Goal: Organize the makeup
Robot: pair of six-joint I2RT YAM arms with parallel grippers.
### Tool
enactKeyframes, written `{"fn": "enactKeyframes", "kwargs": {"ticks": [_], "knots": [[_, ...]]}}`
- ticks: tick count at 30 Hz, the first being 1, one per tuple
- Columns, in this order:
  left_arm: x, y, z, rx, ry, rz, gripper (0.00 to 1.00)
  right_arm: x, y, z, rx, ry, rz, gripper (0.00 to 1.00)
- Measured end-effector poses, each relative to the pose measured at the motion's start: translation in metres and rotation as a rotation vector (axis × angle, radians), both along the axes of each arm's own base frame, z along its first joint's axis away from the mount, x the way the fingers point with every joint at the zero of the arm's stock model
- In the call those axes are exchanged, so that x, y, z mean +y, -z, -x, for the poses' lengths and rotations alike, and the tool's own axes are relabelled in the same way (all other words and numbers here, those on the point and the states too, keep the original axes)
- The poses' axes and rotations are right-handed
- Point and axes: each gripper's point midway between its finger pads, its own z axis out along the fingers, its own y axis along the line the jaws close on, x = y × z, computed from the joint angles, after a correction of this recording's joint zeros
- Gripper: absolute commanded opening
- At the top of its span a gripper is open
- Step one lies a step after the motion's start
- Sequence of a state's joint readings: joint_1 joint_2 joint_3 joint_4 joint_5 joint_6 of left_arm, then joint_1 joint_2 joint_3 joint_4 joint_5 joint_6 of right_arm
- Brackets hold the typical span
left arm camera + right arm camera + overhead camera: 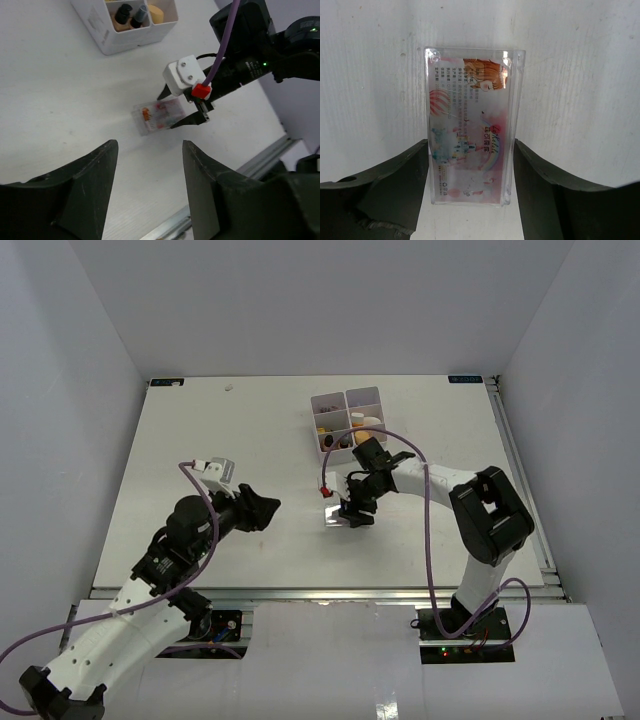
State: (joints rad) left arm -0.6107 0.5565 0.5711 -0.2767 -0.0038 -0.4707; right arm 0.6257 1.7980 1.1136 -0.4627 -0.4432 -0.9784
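A flat clear packet [470, 125] with pink-red print lies on the white table, and my right gripper [470, 145] is shut on it, its dark fingers [405, 175] pressing both long edges. From above, that packet [335, 517] sits at mid-table under the right gripper [352, 515]. More makeup sits in the white six-compartment box [349, 397]: an orange sponge [157, 12] and dark-capped items [127, 15]. My left gripper [150, 150] is open over bare table, short of the packet [157, 116], with nothing between its fingers. From above the left gripper [262, 508] is left of the packet.
The white box [125, 42] stands behind the packet, toward the far side. The right arm [480, 510] bends over the table's right half, with a purple cable looping off it. A metal rail [320, 592] runs along the near table edge. Grey walls enclose the other sides.
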Motion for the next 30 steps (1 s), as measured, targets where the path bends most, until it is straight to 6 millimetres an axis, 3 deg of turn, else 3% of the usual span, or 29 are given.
{"fn": "enactKeyframes", "kwargs": {"ticks": [4, 9, 13, 19, 26, 30], "knots": [[-0.019, 0.010, 0.001, 0.106, 0.033, 0.109, 0.69, -0.007, -0.016, 0.001, -0.006, 0.048, -0.036, 0.42], [-0.050, 0.028, -0.009, 0.295, 0.046, 0.243, 0.72, -0.011, -0.063, 0.004, -0.097, 0.099, -0.153, 0.42], [-0.072, 0.054, -0.019, 0.465, 0.039, 0.305, 0.72, -0.015, -0.095, 0.009, -0.184, 0.130, -0.246, 0.42], [-0.104, 0.073, -0.043, 0.635, 0.017, 0.395, 0.72, -0.027, -0.099, 0.019, -0.208, 0.197, -0.291, 0.41], [-0.136, 0.053, -0.057, 0.651, 0.071, 0.467, 0.67, -0.025, -0.108, 0.010, -0.244, 0.234, -0.322, 0.42], [-0.153, 0.052, -0.058, 0.668, 0.126, 0.460, 0.56, -0.025, -0.118, 0.010, -0.267, 0.234, -0.346, 0.43]]}}
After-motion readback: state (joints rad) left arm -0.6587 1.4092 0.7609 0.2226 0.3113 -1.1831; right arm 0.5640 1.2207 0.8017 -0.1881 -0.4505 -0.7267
